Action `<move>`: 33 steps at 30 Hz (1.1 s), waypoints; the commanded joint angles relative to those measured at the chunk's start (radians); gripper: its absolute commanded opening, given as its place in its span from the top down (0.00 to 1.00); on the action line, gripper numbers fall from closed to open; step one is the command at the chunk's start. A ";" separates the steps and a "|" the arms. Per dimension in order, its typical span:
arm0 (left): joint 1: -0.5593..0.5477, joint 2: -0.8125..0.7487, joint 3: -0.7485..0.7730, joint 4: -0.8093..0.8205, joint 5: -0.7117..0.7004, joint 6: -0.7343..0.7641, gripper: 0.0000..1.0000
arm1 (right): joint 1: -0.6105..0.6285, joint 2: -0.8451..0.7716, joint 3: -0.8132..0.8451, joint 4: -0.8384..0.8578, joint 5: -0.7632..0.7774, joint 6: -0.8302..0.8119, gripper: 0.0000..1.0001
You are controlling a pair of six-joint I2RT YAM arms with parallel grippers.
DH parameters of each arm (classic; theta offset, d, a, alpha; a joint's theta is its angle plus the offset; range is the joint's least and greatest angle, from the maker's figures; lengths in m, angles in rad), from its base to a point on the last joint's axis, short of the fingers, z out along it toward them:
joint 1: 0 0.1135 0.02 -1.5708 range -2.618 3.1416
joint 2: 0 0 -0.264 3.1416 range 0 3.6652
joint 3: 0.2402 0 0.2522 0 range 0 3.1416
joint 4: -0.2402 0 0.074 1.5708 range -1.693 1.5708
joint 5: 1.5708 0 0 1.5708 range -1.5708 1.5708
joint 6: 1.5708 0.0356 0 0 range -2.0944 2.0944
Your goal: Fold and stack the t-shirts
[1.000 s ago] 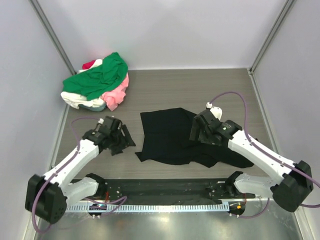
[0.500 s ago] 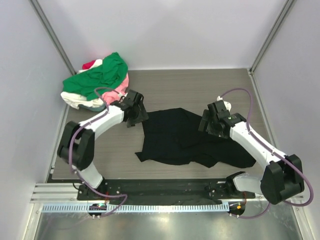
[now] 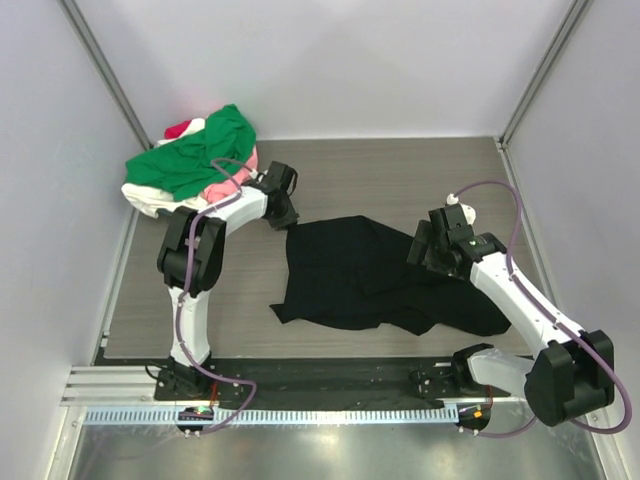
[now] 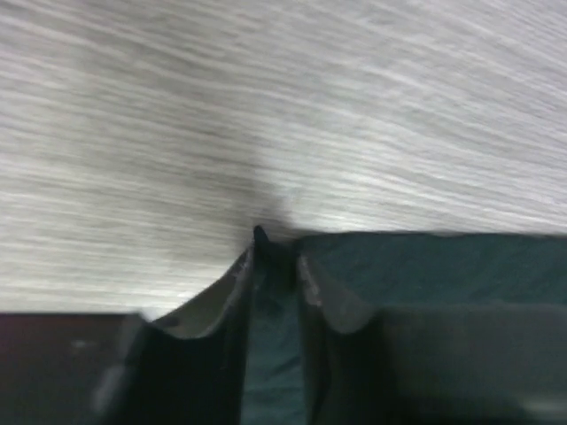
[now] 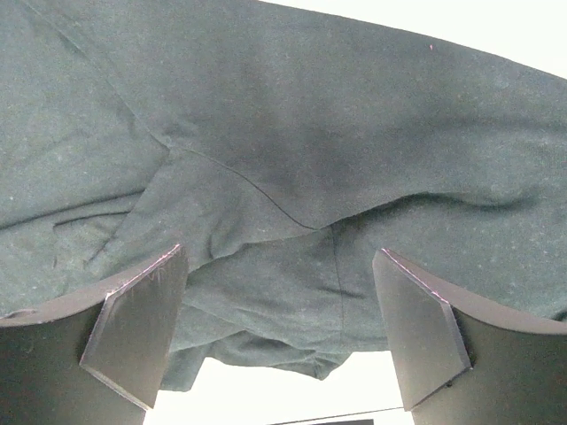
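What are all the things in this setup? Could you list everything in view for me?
black t-shirt: one, black, lying rumpled at the middle of the table
green t-shirt: one, green, on top of the pile in the far left corner
pink t-shirt: one, pink, right side of that pile
white t-shirt: one, white, low on the pile's left side
red t-shirt: one, red, peeking out at the pile's far edge
table: one, grey wood grain, under everything
left gripper: one, black, pinching the black t-shirt's far left corner
right gripper: one, black, open just over the black t-shirt's right part
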 commanded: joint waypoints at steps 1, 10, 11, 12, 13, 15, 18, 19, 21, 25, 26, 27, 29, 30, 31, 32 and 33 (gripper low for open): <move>-0.001 0.031 -0.030 0.020 0.040 -0.014 0.83 | -0.007 0.010 0.038 0.005 0.019 -0.015 0.09; 0.018 -0.317 -0.054 -0.064 -0.001 0.024 1.00 | -0.121 0.053 0.035 0.025 -0.048 -0.025 0.11; 0.021 -0.358 -0.023 -0.102 -0.024 0.052 1.00 | -0.131 0.053 0.039 0.028 -0.050 -0.028 0.11; 0.025 -0.433 -0.006 -0.125 -0.047 0.066 1.00 | -0.139 0.055 0.047 0.029 -0.056 -0.029 0.11; 0.028 -0.458 0.012 -0.151 -0.078 0.076 1.00 | -0.151 0.062 0.050 0.029 -0.061 -0.031 0.12; 0.037 -0.509 0.040 -0.219 -0.098 0.106 1.00 | -0.156 0.073 0.051 0.032 -0.071 -0.028 0.13; 0.045 -0.595 -0.009 -0.259 -0.121 0.129 1.00 | -0.159 0.087 0.033 0.049 -0.091 -0.012 0.15; 0.047 -0.640 -0.029 -0.264 -0.136 0.133 1.00 | -0.159 0.088 0.025 0.052 -0.101 -0.008 0.16; 0.053 -0.680 -0.116 -0.264 -0.145 0.141 1.00 | -0.159 0.088 -0.002 0.071 -0.117 -0.002 0.17; 0.079 -0.725 -0.268 -0.242 -0.107 0.164 1.00 | -0.159 0.084 -0.044 0.104 -0.179 0.006 0.20; 0.094 -0.728 -0.288 -0.238 -0.081 0.167 1.00 | -0.160 0.079 -0.050 0.129 -0.252 0.003 0.24; 0.097 -0.727 -0.311 -0.235 -0.075 0.172 1.00 | -0.157 0.073 -0.060 0.144 -0.293 -0.001 0.27; 0.103 -0.730 -0.351 -0.227 -0.072 0.190 1.00 | -0.147 0.062 -0.068 0.195 -0.408 0.000 0.33; 0.106 -0.730 -0.359 -0.228 -0.078 0.199 1.00 | -0.090 0.058 -0.053 0.198 -0.406 0.008 0.33; 0.107 -0.728 -0.359 -0.231 -0.082 0.205 1.00 | -0.049 0.062 -0.038 0.197 -0.386 0.012 0.34; 0.113 -0.728 -0.356 -0.242 -0.087 0.216 1.00 | 0.014 0.068 -0.021 0.186 -0.357 0.032 0.34; 0.116 -0.727 -0.351 -0.250 -0.092 0.216 1.00 | 0.071 0.079 0.019 0.181 -0.288 0.046 0.34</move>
